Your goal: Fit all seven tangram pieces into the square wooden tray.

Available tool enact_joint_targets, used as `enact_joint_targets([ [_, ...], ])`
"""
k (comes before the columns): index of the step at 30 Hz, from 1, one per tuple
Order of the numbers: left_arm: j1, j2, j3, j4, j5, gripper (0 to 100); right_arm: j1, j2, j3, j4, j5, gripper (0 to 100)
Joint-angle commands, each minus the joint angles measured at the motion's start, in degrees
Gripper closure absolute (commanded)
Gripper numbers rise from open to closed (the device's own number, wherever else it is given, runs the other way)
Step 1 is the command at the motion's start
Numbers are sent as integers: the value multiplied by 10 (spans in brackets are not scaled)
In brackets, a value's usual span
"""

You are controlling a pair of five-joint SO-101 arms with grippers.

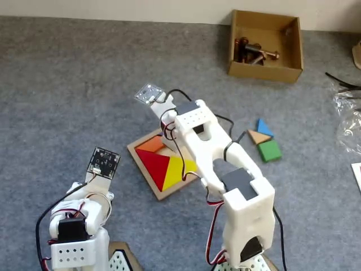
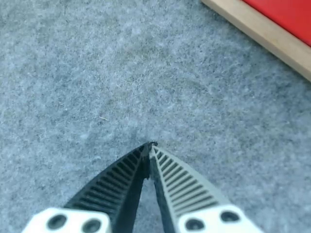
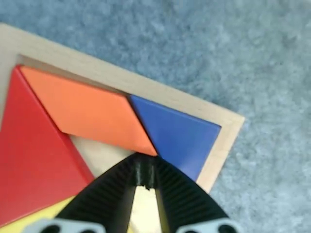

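Orange parallelogram (image 3: 90,111) lengthwise along tray rim (image 3: 146,91)

There are 7 tangram pieces in all. 4 lie inside the 1 square wooden tray (image 3: 170,102): 1 red triangle (image 1: 153,164), 1 yellow triangle (image 1: 176,174), 1 orange parallelogram (image 3: 92,114) and 1 blue triangle (image 3: 177,136). 3 lie on the table (image 1: 67,84) well apart from the tray: 1 small blue triangle (image 1: 263,127), 1 tan triangle (image 1: 258,136) and 1 green square (image 1: 269,151). 1 cardboard box (image 1: 265,72) stands farther from the tray; the brown things in it are too tangled to count. There are 2 arms: the right arm (image 1: 197,132) over the tray and the left arm (image 1: 76,248) beside it.
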Motion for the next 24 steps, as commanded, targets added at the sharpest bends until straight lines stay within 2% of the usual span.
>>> enact_joint_targets([
  [1,-2,-5,12,4,6,986,-7,-14,-34,22,-6,991],
  [13,-2,-5,12,4,6,986,-8,-109,-28,29,-6,991],
  [20,-2,-5,12,4,6,986,-1,-174,-32,139,-6,991],
  [24,-2,-5,12,4,6,986,45,-217,-29,164,-6,991],
])
